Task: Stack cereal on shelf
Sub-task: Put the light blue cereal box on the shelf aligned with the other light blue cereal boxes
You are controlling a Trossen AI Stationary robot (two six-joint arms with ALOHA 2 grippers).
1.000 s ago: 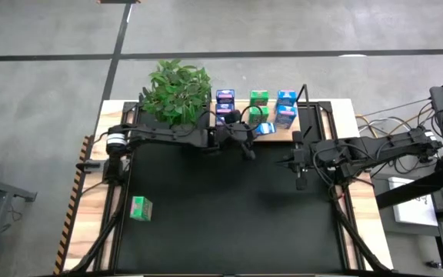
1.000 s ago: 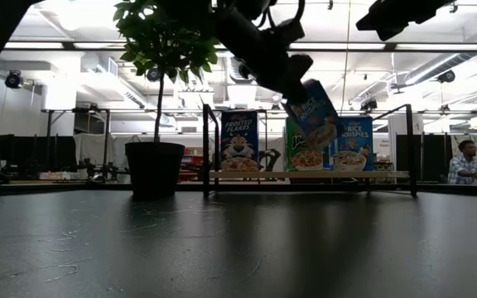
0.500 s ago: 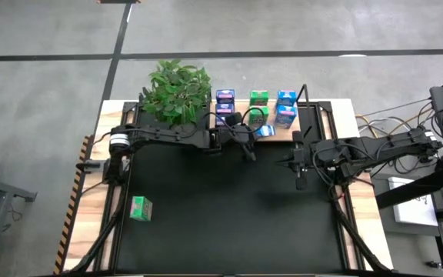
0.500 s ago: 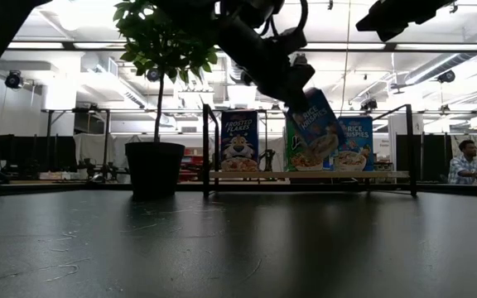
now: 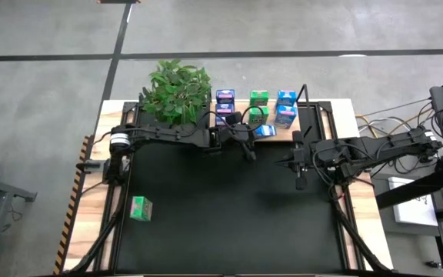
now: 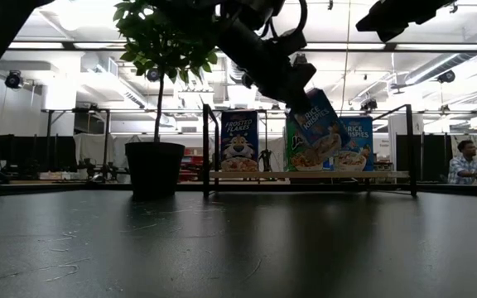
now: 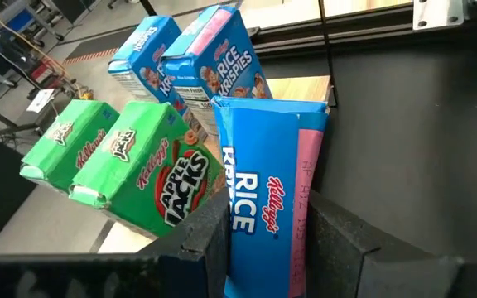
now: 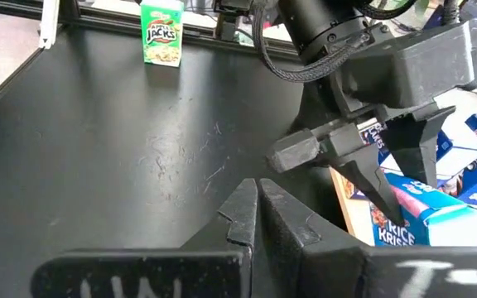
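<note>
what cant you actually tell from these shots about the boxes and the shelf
- Whether the light blue box held by the left gripper touches the shelf: its lower end is cut off in the left wrist view and sits among the other boxes in the low view.
- Count of boxes on the shelf: they overlap in the low view, and the left arm covers some from above.

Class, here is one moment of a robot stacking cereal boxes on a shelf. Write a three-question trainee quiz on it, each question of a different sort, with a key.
1. True or false: the left gripper holds a light blue Rice Krispies box.
2. Where is the lone green box?
A. on the shelf
B. on the black mat, near the left arm's base
C. in the right gripper
3. Fill in: the right gripper's fingers are ____.

Key: 1 true; 2 B; 3 shut.
</note>
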